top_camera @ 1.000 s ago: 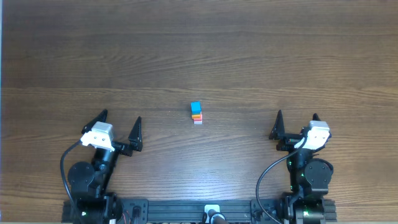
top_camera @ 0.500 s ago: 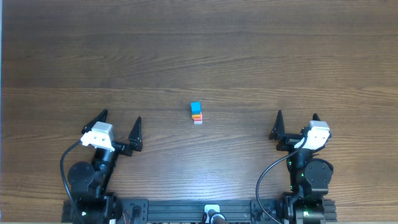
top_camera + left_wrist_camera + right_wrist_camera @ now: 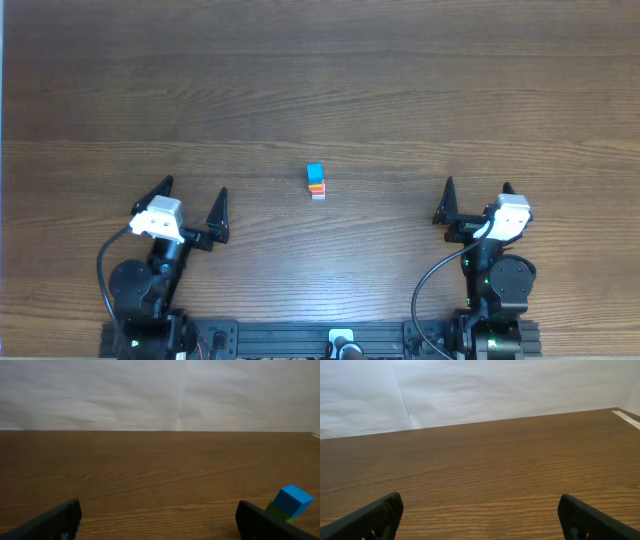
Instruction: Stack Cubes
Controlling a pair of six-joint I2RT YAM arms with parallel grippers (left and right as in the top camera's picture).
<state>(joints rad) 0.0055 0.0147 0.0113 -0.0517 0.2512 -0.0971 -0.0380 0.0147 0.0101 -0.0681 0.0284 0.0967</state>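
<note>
Standing near the middle of the table (image 3: 400, 80), the stack of cubes (image 3: 316, 182) had a blue cube (image 3: 315, 172) on top, an orange cube (image 3: 316, 186) under it and a pale cube (image 3: 318, 195) lowest. The left claw (image 3: 194, 187) and the right claw (image 3: 477, 184) gaped wide, well apart from it.

Lower cubes (image 3: 278, 509), perhaps two, mostly behind left pincer (image 3: 157, 519)

The table (image 3: 400, 90) is brown wood grain with a soft sheen; the blue cube (image 3: 293, 500) looks smooth, matt plastic.
</note>
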